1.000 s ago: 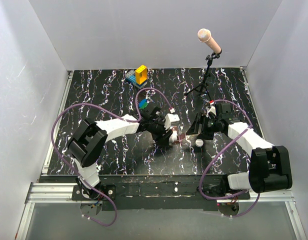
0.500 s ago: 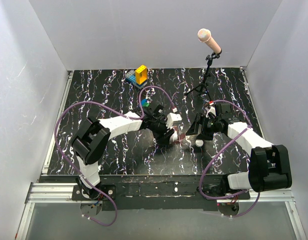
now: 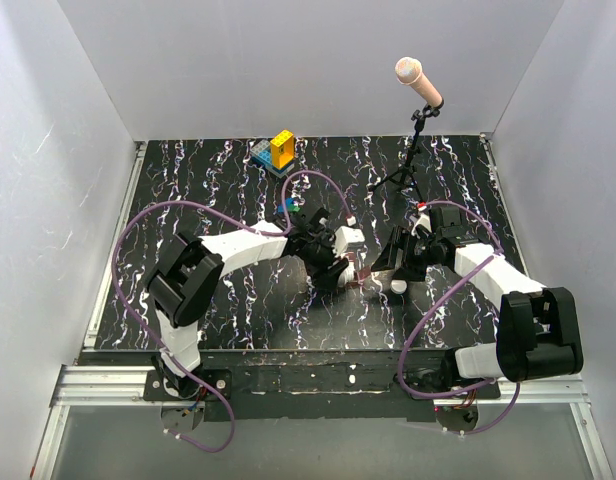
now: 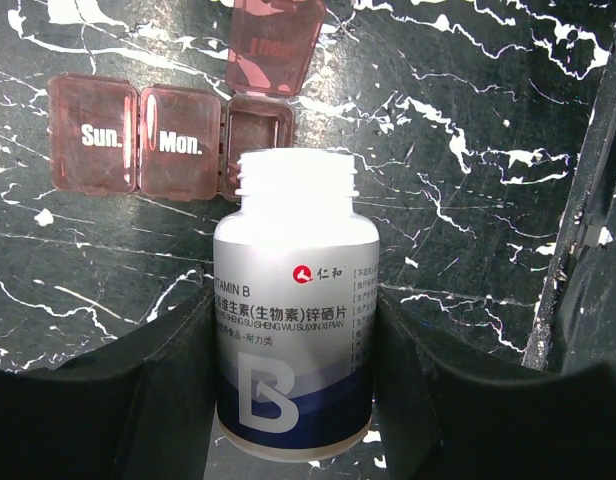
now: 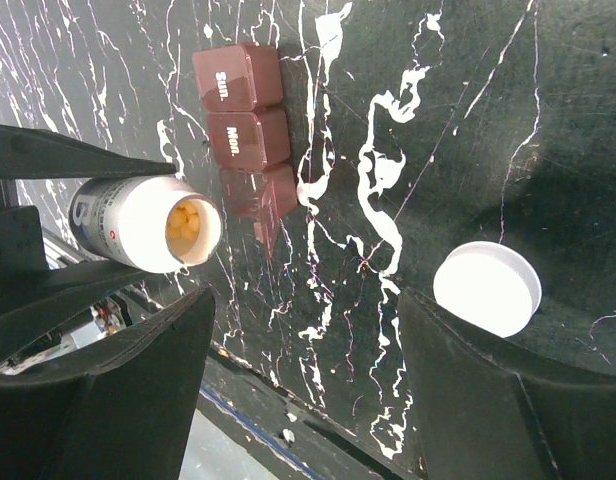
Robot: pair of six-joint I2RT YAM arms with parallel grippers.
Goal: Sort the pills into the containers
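Left gripper [image 4: 294, 330] clamped on uncapped bottle [image 4: 296, 240], its mouth just beside the pill box [image 4: 138, 140] lying between the arms, third compartment [image 4: 260, 130] open and apparently empty; pills [image 5: 185, 222] all inside bottle, so sorting judged barely begun.

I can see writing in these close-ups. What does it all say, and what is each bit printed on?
"Sun." on the first closed lid of the pill box.
"Mon." on the closed lid next to it.
The open lid carries a word too blurred to read.
"TAMIN B" on the vitamin bottle, its start hidden.
"仁和" beside the bottle's red logo.
"维生素(生物素)锌硒片" on the bottle.
A large "B" low on the bottle.
The bottle's side print is too small to read.
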